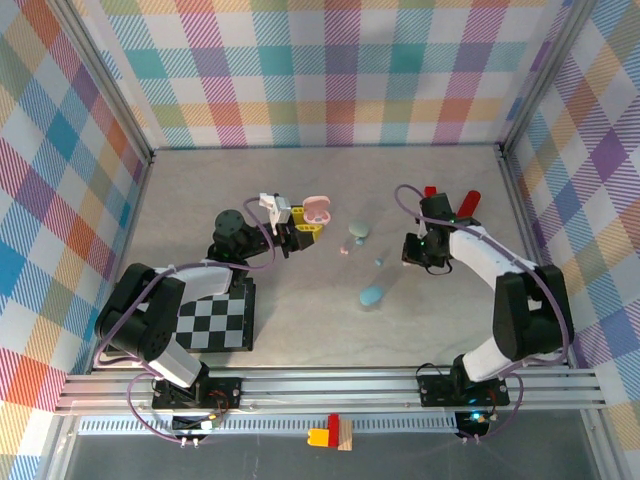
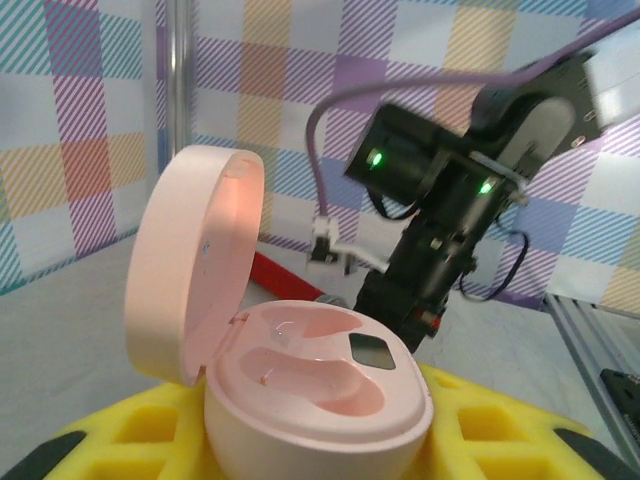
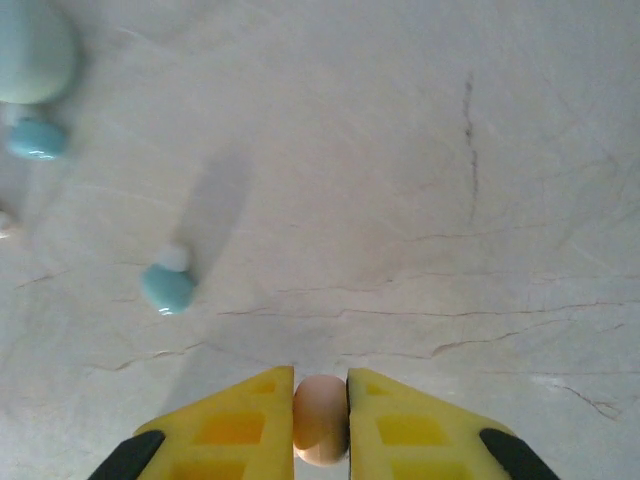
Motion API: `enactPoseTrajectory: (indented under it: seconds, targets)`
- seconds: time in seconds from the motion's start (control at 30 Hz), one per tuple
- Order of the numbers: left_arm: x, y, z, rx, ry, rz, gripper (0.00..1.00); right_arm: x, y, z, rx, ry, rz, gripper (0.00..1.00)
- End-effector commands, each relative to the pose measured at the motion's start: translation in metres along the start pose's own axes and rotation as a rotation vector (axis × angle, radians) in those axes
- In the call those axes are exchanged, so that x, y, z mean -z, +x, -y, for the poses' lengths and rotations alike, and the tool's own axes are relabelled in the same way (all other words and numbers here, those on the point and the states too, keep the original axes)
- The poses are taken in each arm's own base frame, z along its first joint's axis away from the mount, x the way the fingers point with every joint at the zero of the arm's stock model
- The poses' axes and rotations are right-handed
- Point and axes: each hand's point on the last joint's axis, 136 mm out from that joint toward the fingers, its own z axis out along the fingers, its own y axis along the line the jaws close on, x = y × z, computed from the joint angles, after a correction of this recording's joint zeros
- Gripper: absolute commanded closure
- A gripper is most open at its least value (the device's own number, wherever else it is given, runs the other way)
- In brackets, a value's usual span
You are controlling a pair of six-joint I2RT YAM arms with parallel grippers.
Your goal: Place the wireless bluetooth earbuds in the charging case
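Twice clamped: pinching a smooth egg-shaped pink bud point(image 3: 320, 420) between pocketed yellow right fingers point(image 3: 235, 428), long axis along them, over veined tabletop point(image 3: 420, 150); squeezing a glossy rounded case point(image 2: 315, 415), lid point(image 2: 195, 260) tilted up, between left fingers point(image 2: 485, 425).

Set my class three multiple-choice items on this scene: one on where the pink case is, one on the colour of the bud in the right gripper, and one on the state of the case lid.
1. Where is the pink charging case?
A. In the right gripper
B. In the left gripper
C. In neither gripper

2. What colour is the earbud pinched by the right gripper?
A. Pink
B. Blue
C. Purple

3. How is the case's lid?
A. Shut
B. Open
C. Taken off

Key:
1 B, as the left wrist view shows the case seated between that gripper's yellow fingers.
2 A, as the bud between the closed fingers is pale pink.
3 B, as the lid stands hinged back and the wells are exposed.
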Motion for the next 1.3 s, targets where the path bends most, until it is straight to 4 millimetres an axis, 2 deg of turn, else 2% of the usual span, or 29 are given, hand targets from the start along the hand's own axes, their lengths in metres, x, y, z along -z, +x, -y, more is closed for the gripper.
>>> enactPoseTrajectory:
  seconds: [0.0,0.2,0.37,0.5,0.67,0.8,1.0,1.27]
  targets:
    - [-0.004,0.001,-0.008,-0.048,-0.023,-0.01,0.62,0.034,-0.014,-0.025,0.116,0.024,0.083,0.84]
    - [-0.009,0.01,-0.011,-0.066,-0.039,-0.042,0.62,0.086,-0.024,-0.092,0.27,-0.079,0.17,0.83]
    - [-0.012,0.012,-0.009,-0.079,-0.046,-0.05,0.63,0.117,-0.029,-0.141,0.401,-0.131,0.216,0.83]
    - [-0.013,0.014,-0.005,-0.09,-0.04,-0.067,0.63,0.13,-0.028,-0.174,0.476,-0.183,0.226,0.83]
    - [-0.015,0.017,0.0,-0.102,-0.033,-0.099,0.62,0.127,-0.03,-0.205,0.561,-0.207,0.223,0.83]
    - [-0.015,0.016,0.002,-0.103,-0.031,-0.099,0.62,0.121,-0.032,-0.219,0.604,-0.207,0.215,0.83]
    - [-0.015,0.013,0.005,-0.103,-0.024,-0.096,0.62,0.103,-0.032,-0.219,0.624,-0.174,0.19,0.83]
    - [-0.015,0.012,0.006,-0.099,-0.017,-0.093,0.62,0.093,-0.032,-0.22,0.617,-0.173,0.176,0.83]
